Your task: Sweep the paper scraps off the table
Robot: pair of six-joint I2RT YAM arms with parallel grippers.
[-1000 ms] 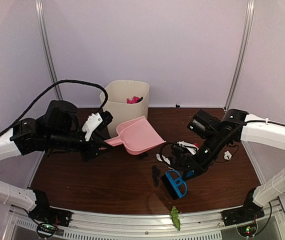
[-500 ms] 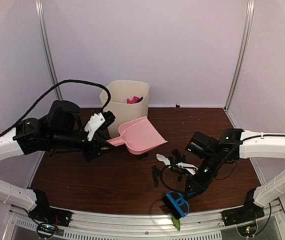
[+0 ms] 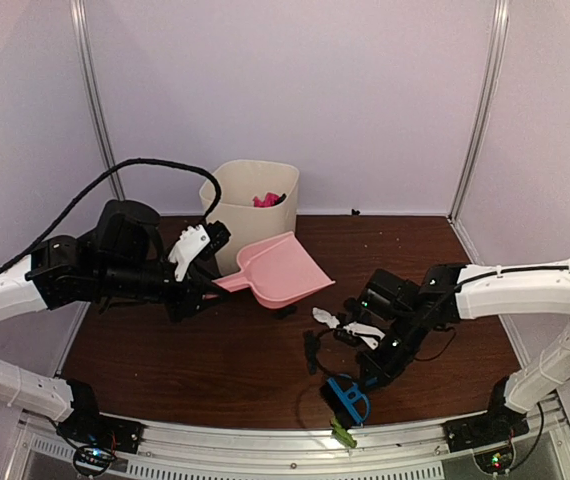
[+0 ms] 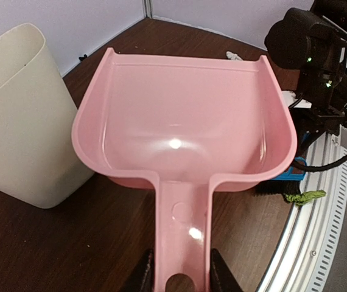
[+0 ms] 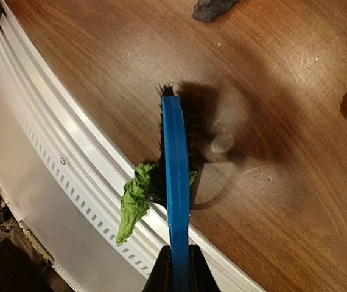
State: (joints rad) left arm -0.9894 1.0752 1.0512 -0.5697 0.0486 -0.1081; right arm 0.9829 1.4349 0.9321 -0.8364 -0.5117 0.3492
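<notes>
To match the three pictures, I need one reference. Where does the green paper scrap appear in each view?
Top external: green scrap at bottom centre, on the silver rail, below the blue brush.
Left wrist: scrap low at the right, beside the pink dustpan.
Right wrist: scrap lower left of centre, on the rail.
Shared landmark: the blue brush beside it.

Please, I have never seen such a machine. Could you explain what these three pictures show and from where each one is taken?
These are two robot arms bolted to a brown table. One picture looks down from above; the other two come from a camera on each wrist. The left pincer grips the handle of a pink dustpan near a cream bin. The right pincer holds a blue brush, its bristles against a green paper scrap at the metal rail. Black scraps lie on the wood.
</notes>
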